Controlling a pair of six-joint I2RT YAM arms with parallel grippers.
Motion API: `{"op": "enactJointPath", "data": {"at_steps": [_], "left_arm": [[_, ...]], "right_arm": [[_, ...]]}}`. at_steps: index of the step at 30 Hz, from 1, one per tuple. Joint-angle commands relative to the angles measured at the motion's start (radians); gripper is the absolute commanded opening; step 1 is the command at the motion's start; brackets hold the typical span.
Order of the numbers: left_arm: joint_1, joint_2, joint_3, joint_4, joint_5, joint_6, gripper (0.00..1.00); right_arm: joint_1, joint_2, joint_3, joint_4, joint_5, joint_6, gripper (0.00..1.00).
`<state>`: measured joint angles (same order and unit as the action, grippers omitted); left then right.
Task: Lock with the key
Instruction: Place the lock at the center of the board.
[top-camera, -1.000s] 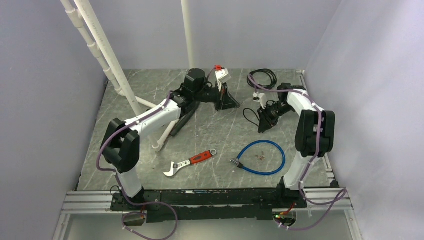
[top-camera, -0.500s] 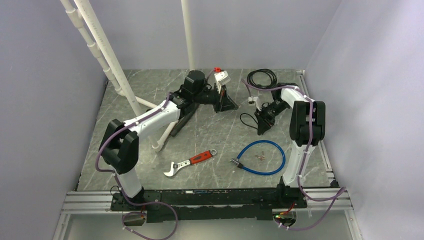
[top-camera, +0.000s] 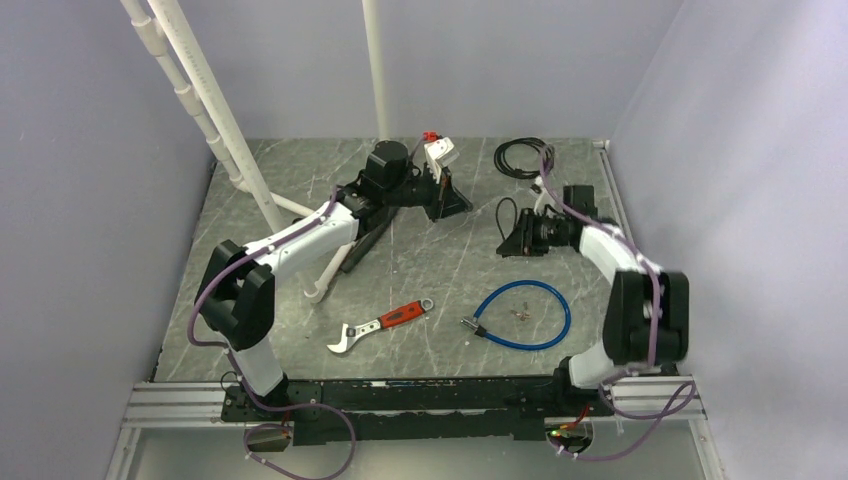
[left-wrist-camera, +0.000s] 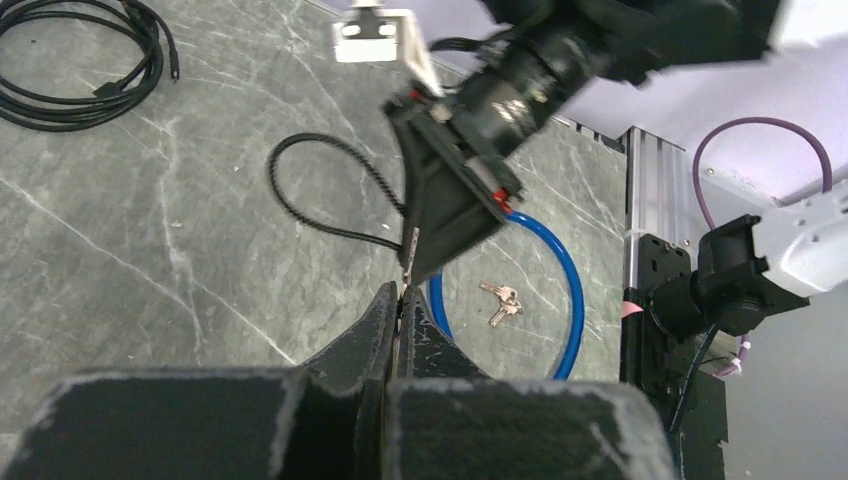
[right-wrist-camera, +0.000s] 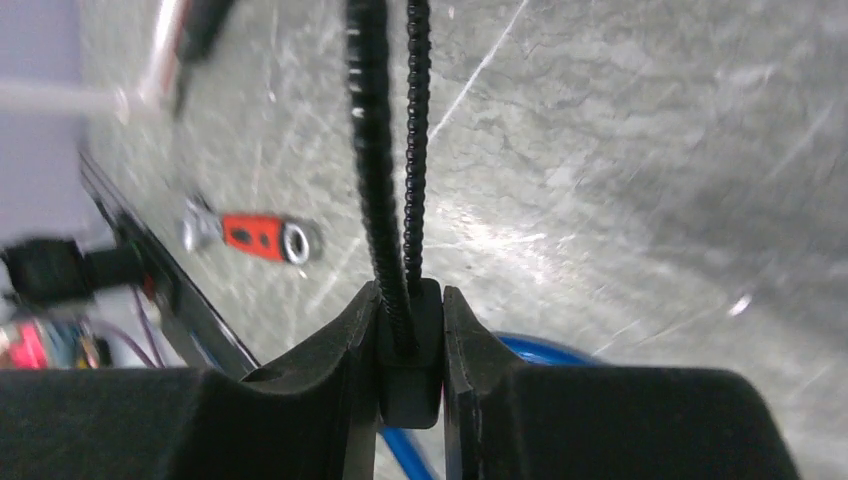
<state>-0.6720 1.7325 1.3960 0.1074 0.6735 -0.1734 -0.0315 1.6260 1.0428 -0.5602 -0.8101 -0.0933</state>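
Observation:
My left gripper (top-camera: 462, 207) reaches over the back middle of the table. In the left wrist view it (left-wrist-camera: 400, 295) is shut on a thin metal key (left-wrist-camera: 410, 255) that points at my right gripper (left-wrist-camera: 450, 200). My right gripper (top-camera: 508, 240) points left towards it and is shut on the black lock body (right-wrist-camera: 410, 350). The lock's black cable loop (right-wrist-camera: 372, 150) sticks out past the fingers (top-camera: 503, 215). The key's tip is well clear of the lock, higher up.
A blue cable lock (top-camera: 522, 315) lies at the front right with a bunch of keys (top-camera: 518, 312) inside its loop. A red-handled wrench (top-camera: 380, 323) lies at the front middle. A black cable coil (top-camera: 525, 155) is at the back. White pipes (top-camera: 205, 100) stand at the left.
My right arm has swung its elbow out to the near right. Its gripper now points left with the black lock, towards the left gripper. The left gripper has barely moved.

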Motion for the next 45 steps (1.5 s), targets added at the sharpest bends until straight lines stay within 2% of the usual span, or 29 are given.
{"op": "enactJointPath", "data": {"at_steps": [1, 4, 9, 17, 22, 24, 25, 26, 29, 32, 33, 37, 41, 45], "left_arm": [[-0.001, -0.047, 0.025, 0.018, -0.044, 0.013, 0.0], [-0.001, -0.044, 0.028, 0.011, -0.036, 0.002, 0.0], [-0.001, -0.044, 0.021, 0.003, -0.038, -0.002, 0.0], [-0.001, -0.059, -0.004, 0.01, -0.042, -0.005, 0.0], [-0.001, -0.065, -0.016, 0.005, -0.041, 0.0, 0.0], [-0.002, -0.065, -0.019, 0.007, -0.039, -0.001, 0.0], [-0.001, -0.064, -0.019, 0.008, -0.037, -0.001, 0.0], [-0.001, -0.064, -0.019, 0.008, -0.036, -0.002, 0.0], [-0.001, -0.062, -0.024, 0.014, -0.031, -0.006, 0.0], [-0.001, -0.063, -0.034, 0.015, -0.02, -0.009, 0.0], [-0.001, -0.063, -0.039, 0.013, -0.013, -0.009, 0.0], [-0.011, -0.045, -0.038, 0.001, -0.001, -0.01, 0.0], [-0.04, -0.015, -0.034, 0.021, -0.005, 0.004, 0.0], [-0.072, 0.059, 0.003, 0.031, -0.009, 0.015, 0.0]], "right_arm": [[0.02, -0.234, -0.279, 0.666, 0.167, 0.745, 0.14], [0.077, -0.252, -0.331, 0.72, 0.324, 0.931, 0.15], [0.103, -0.15, -0.36, 0.756, 0.375, 1.208, 0.11], [0.143, -0.136, -0.38, 0.649, 0.472, 1.37, 0.16], [0.171, -0.123, -0.401, 0.663, 0.464, 1.467, 0.34], [0.177, -0.122, -0.4, 0.657, 0.46, 1.484, 0.49], [0.176, -0.121, -0.397, 0.648, 0.456, 1.487, 0.65], [0.177, -0.12, -0.393, 0.645, 0.444, 1.487, 0.72], [0.177, -0.125, -0.375, 0.64, 0.375, 1.481, 0.81], [0.16, -0.127, -0.338, 0.62, 0.235, 1.398, 0.86], [0.148, -0.128, -0.327, 0.616, 0.145, 1.347, 0.87], [0.086, -0.164, -0.258, 0.456, -0.065, 1.065, 0.87], [-0.053, -0.215, -0.159, 0.345, -0.168, 0.797, 0.86], [-0.132, -0.164, 0.011, 0.193, -0.102, 0.537, 0.83]]}}
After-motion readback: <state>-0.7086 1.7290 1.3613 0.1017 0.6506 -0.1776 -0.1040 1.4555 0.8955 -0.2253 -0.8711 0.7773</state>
